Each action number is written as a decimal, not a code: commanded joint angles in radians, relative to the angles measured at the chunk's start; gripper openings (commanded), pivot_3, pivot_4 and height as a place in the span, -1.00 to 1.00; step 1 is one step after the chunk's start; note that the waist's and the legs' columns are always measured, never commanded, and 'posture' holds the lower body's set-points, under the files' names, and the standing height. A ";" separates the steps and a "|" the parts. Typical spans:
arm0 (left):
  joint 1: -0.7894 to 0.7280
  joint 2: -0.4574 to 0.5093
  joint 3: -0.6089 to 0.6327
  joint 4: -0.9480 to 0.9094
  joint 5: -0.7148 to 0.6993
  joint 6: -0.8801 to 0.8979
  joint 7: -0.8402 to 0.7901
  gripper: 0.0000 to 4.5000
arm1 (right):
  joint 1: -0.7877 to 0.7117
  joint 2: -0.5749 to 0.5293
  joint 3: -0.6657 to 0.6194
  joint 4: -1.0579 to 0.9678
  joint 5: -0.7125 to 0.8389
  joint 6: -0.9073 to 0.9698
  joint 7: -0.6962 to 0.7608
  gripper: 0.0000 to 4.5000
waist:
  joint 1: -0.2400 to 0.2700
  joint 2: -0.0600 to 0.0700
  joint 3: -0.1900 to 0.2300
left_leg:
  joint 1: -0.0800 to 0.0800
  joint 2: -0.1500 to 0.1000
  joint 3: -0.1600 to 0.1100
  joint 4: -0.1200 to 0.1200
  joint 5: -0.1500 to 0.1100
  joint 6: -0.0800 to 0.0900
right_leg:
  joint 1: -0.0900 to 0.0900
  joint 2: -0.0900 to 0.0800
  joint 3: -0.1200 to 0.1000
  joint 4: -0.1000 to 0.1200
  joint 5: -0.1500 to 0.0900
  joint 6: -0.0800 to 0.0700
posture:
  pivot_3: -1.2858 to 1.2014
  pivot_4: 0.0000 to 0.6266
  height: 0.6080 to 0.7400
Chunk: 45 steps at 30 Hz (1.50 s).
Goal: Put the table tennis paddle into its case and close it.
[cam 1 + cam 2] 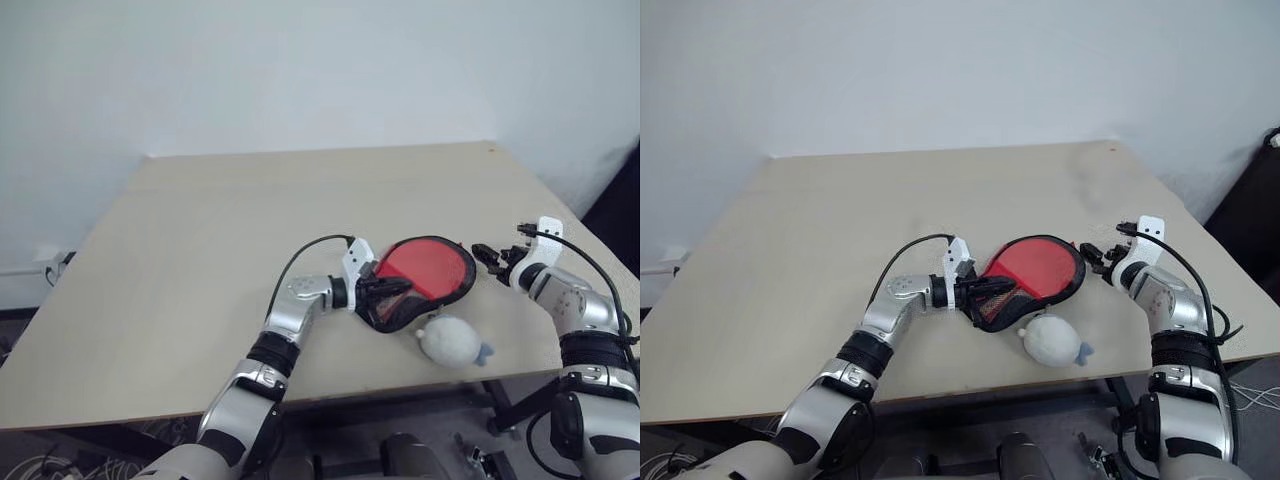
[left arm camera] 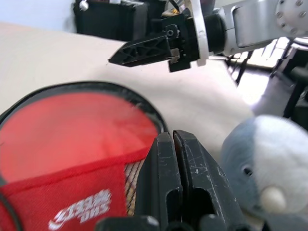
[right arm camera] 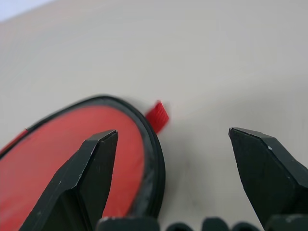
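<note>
Two grippers: both hang low over the pale beige wooden table (image 1: 180,290), one at each end of the case.
Case: the soft paddle-shaped pouch, black with a red panel and a black zipper rim (image 1: 425,280), lies flat near the table's front edge, round end toward the robot's right.
Left gripper: the black two-fingered left gripper (image 1: 385,292) sits at the case's narrow handle end, fingers pressed together with no gap; the left wrist view shows them (image 2: 178,178) closed over the edge of the red panel, but whether they pinch fabric or the zipper I cannot tell.
Right gripper: the black two-fingered right gripper (image 1: 489,256) is just beside the round end, jaws spread wide and holding nothing; in the right wrist view one finger (image 3: 91,168) is over the red panel and the other stands over bare table.
Red tab: a small red fabric tab (image 3: 158,115) sticks out from the rim at the round end, lying on the table between the spread fingers.
Writing: white lettering is printed on the red panel (image 2: 79,211), too blurred to read.
Contents: a red round face shows through the case's window (image 2: 72,130); woven tan material shows beside the panel's edge.
Lump: a small grey-white soft toy with a blue tip (image 1: 450,342) lies just in front of the case, near the left gripper's fingers.
</note>
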 commanded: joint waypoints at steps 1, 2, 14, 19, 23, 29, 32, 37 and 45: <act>-0.025 0.007 0.028 -0.061 -0.057 0.034 -0.042 -1.00 | 0.016 -0.008 0.044 -0.082 -0.029 -0.056 0.057 0.77 | -0.001 0.000 0.000 | 0.000 0.000 0.000 0.000 0.000 0.000 | 0.000 0.000 0.000 0.000 0.000 0.000 | 0.03 -1.00 1.00; -0.027 0.009 0.031 -0.065 -0.063 0.041 -0.046 -1.00 | 0.022 -0.006 0.054 -0.092 -0.032 -0.059 0.067 0.61 | -0.002 0.000 0.000 | 0.000 0.000 0.000 0.000 0.000 0.000 | 0.000 0.000 0.000 0.001 0.000 0.000 | 0.03 -1.00 1.00; -0.034 0.046 0.019 -0.117 -0.102 0.120 -0.128 -1.00 | 0.046 0.028 0.147 -0.113 -0.045 -0.046 0.169 -0.89 | -0.007 0.000 0.000 | 0.008 -0.003 0.001 0.002 0.000 0.000 | 0.002 0.001 0.006 0.010 -0.002 0.000 | 0.03 -1.00 1.00; -0.057 0.071 -0.016 -0.100 -0.070 0.090 -0.170 -1.00 | 0.028 0.042 0.161 -0.066 -0.049 -0.023 0.182 -0.98 | -0.008 -0.001 0.001 | 0.008 -0.003 0.001 0.001 0.000 0.000 | 0.002 0.001 0.006 0.010 -0.002 0.000 | 0.03 -1.00 1.00; -0.087 0.091 -0.060 -0.091 -0.038 0.061 -0.221 -1.00 | 0.020 0.051 0.158 -0.051 -0.037 0.006 0.193 -0.98 | -0.008 -0.001 0.001 | 0.008 -0.003 0.001 0.001 0.000 0.000 | 0.002 0.001 0.007 0.009 -0.002 0.000 | 0.03 -1.00 1.00; -0.135 0.090 -0.117 -0.061 0.003 0.023 -0.283 -1.00 | 0.018 0.062 0.155 -0.025 -0.047 0.020 0.180 -0.98 | -0.008 -0.001 0.001 | 0.008 -0.003 0.001 0.001 0.000 0.000 | 0.002 0.001 0.007 0.009 -0.002 0.001 | 0.03 -1.00 1.00; -0.155 0.076 -0.126 -0.032 0.014 0.003 -0.292 -1.00 | 0.018 0.066 0.153 -0.012 -0.050 0.017 0.174 -0.98 | -0.008 -0.001 0.001 | 0.008 -0.003 0.001 0.001 0.000 0.000 | 0.002 0.001 0.007 0.009 -0.002 0.001 | 0.03 -1.00 1.00; -0.160 0.061 -0.145 -0.014 0.030 -0.021 -0.315 -1.00 | 0.020 0.069 0.150 -0.005 -0.051 0.014 0.169 -0.98 | -0.008 -0.001 0.001 | 0.008 -0.003 0.001 0.001 0.000 0.000 | 0.002 0.001 0.007 0.010 -0.002 0.001 | 0.03 -1.00 1.00; -0.157 0.059 -0.178 -0.013 0.046 -0.047 -0.380 -1.00 | 0.015 0.069 0.154 0.008 -0.059 0.009 0.164 -0.98 | -0.008 -0.001 0.001 | 0.008 -0.003 0.001 0.001 0.000 0.000 | 0.002 0.001 0.008 0.009 -0.002 0.000 | 0.03 -1.00 1.00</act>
